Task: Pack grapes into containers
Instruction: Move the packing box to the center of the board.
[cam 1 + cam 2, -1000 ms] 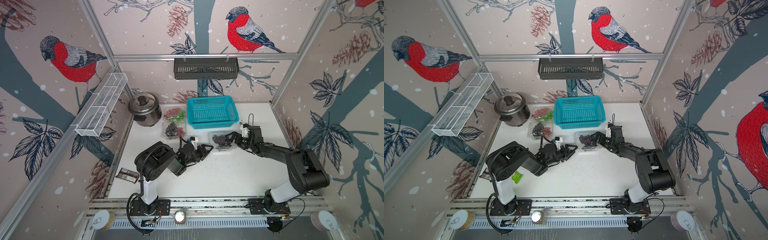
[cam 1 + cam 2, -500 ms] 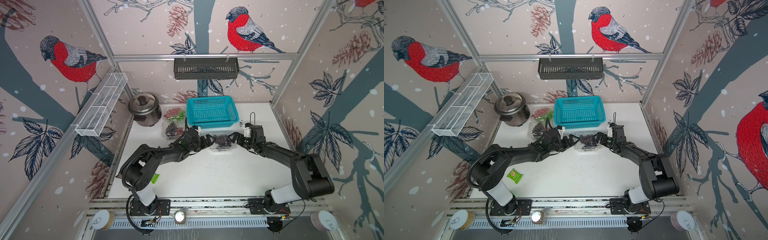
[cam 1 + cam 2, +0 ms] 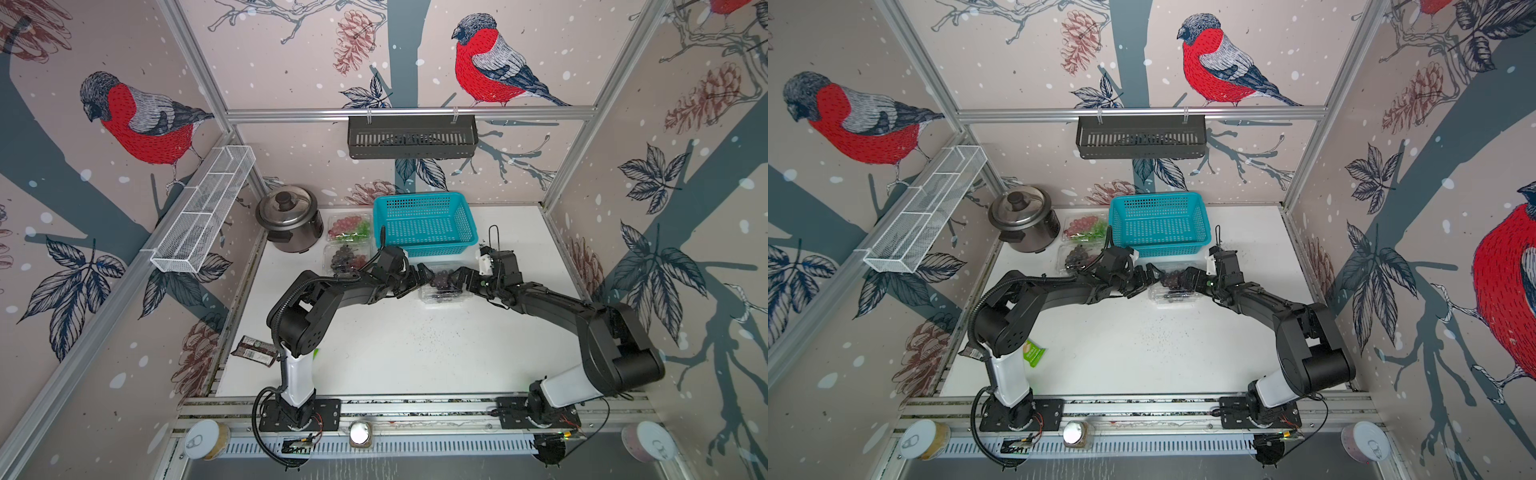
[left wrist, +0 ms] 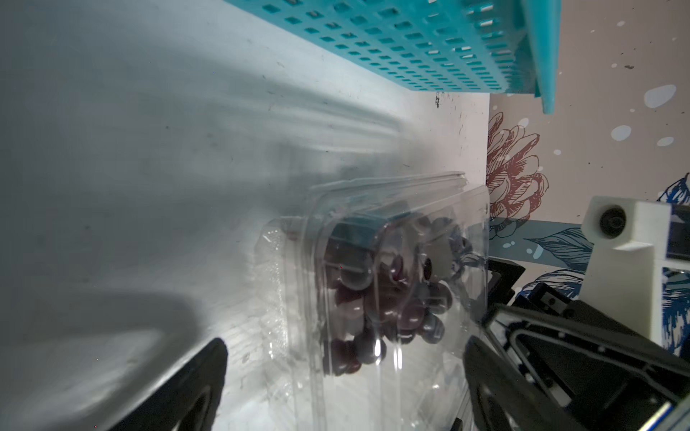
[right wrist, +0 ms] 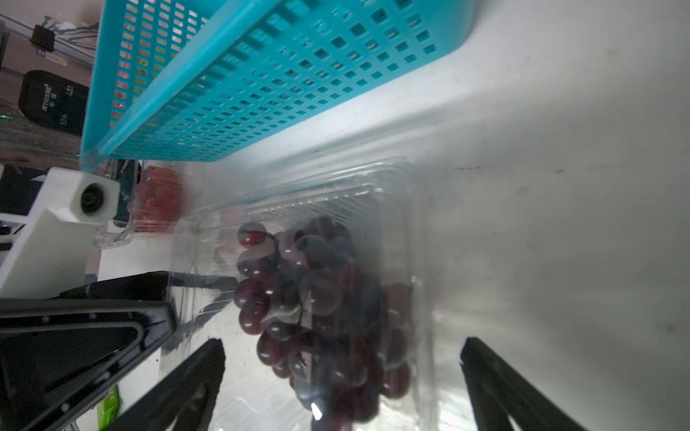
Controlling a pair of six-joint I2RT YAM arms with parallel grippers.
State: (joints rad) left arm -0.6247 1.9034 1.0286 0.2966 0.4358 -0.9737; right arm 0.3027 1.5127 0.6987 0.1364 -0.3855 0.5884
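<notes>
A clear container [image 3: 442, 289] holding dark purple grapes [image 3: 441, 277] lies in front of the teal basket, seen in both top views. My left gripper [image 3: 419, 277] is at its left end and my right gripper [image 3: 462, 279] at its right end, both open. In the left wrist view the container [image 4: 459, 239] and its grapes [image 4: 388, 302] lie between the spread fingers of the left gripper [image 4: 343, 377]. The right gripper [image 5: 341, 380] likewise straddles the grapes [image 5: 310, 298]. Two more containers stand behind on the left, one with red and green grapes [image 3: 349, 226], one with dark grapes [image 3: 347, 257]. Whether the front lid is latched I cannot tell.
The teal basket [image 3: 424, 224] stands just behind the grippers, with a steel rice cooker [image 3: 289, 218] at the back left. A dark packet [image 3: 255, 351] and a green packet [image 3: 1034, 353] lie beside the left arm's base. Dark specks dot the white table [image 3: 415, 357].
My left arm has moved a little way to the container's left end, and its jaws have spread wide. The right gripper has stayed at the container's right end, open.
</notes>
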